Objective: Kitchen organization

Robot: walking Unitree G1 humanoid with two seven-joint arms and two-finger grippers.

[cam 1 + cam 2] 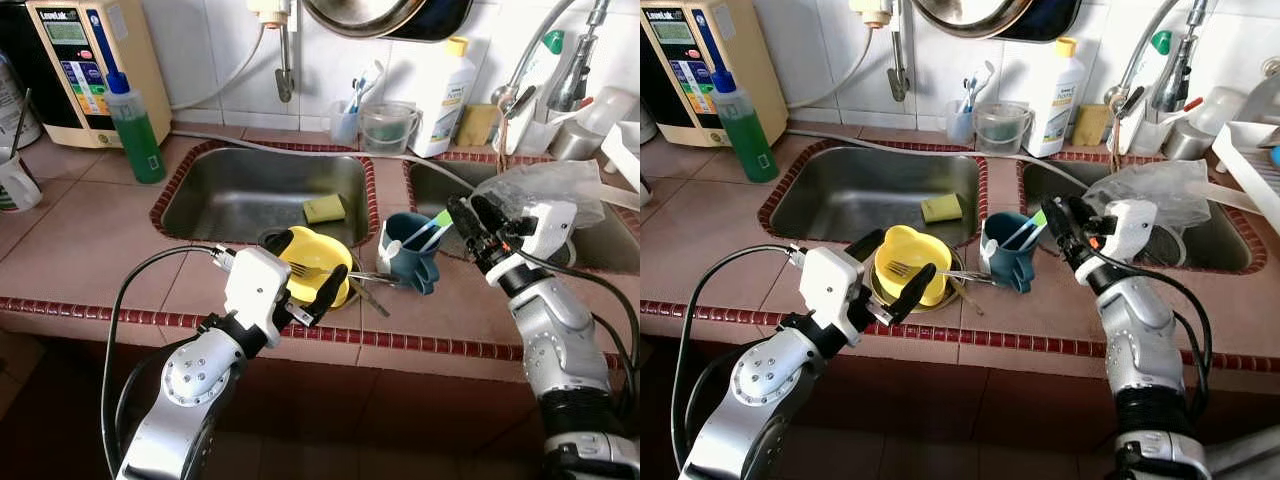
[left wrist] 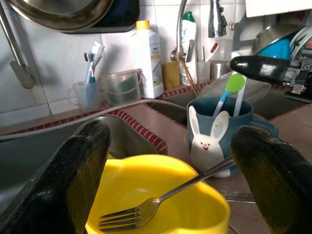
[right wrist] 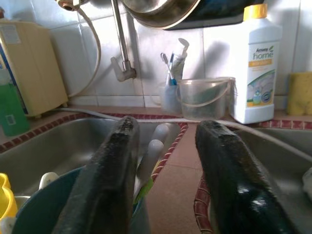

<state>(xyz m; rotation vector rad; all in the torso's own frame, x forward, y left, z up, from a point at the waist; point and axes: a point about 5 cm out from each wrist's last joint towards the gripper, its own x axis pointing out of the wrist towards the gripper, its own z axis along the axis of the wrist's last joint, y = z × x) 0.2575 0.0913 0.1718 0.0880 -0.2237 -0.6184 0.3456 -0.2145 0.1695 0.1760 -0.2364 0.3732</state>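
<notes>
Little looked tidied: the left gripper [image 1: 305, 292] held its fingers wide around the yellow bowl [image 1: 318, 262] and fork [image 1: 322, 270], while the right gripper [image 1: 1062, 228], fingers apart, neared the mug [image 1: 1006, 250].

yellow bowl [image 1: 318, 262]; teal cup [image 1: 410, 250], white rabbit motif; green soap bottle [image 1: 135, 128]; yellow sponge [image 1: 324, 208]

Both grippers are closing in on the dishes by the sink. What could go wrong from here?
1. The left gripper straddles the yellow bowl, open. A fork lies loose in it, handle over the rim; closing or lifting may flip it out.
2. The bowl sits near the counter's front edge, so a nudge could push it off.
3. The right gripper, open, hovers beside the blue bunny mug holding toothbrushes; bumping one could tip the mug.
</notes>
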